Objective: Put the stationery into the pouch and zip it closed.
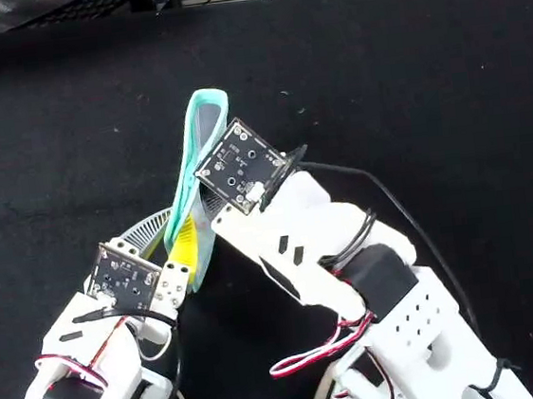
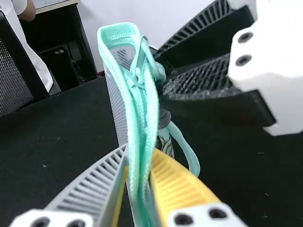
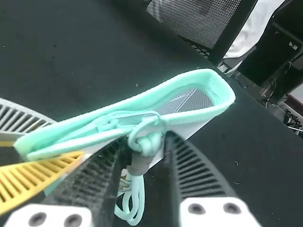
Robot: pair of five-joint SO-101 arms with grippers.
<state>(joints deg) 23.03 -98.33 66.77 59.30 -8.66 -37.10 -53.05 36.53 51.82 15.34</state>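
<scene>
1. Left gripper [image 2: 139, 165]: grey and yellow fingers are pressing together on one end of the pouch [image 2: 130, 94], pinching its mint-green edge and holding it up on its narrow side above the desk [image 1: 424, 68].

2. Right gripper [image 3: 147, 146]: black fingers are closing from either side on the zip pull [image 3: 137, 163], about midway along the upper edge of the pouch. It appears to be pinching the pull just below the knot. The mint cord [image 3: 135, 198] is hanging loose beneath.

3. Pouch, grey mesh with mint trim: it is standing on edge between the two grippers, its far end pointing away from both arms. From the left gripper's end up to the pull, the zip is looking shut. Beyond the pull the rims are gaping, showing mesh inside.

4. Stationery: nothing identifiable is showing through the mesh, so the contents cannot be told.

5. Step in hand, as a judgement: zipping closed, roughly half done.

6. Next move, as a judgement: the right gripper is needing to draw the pull along the track toward the open far end, while the left gripper is anchoring its end so the fabric stays taut and the slider is not bunching it.
</scene>
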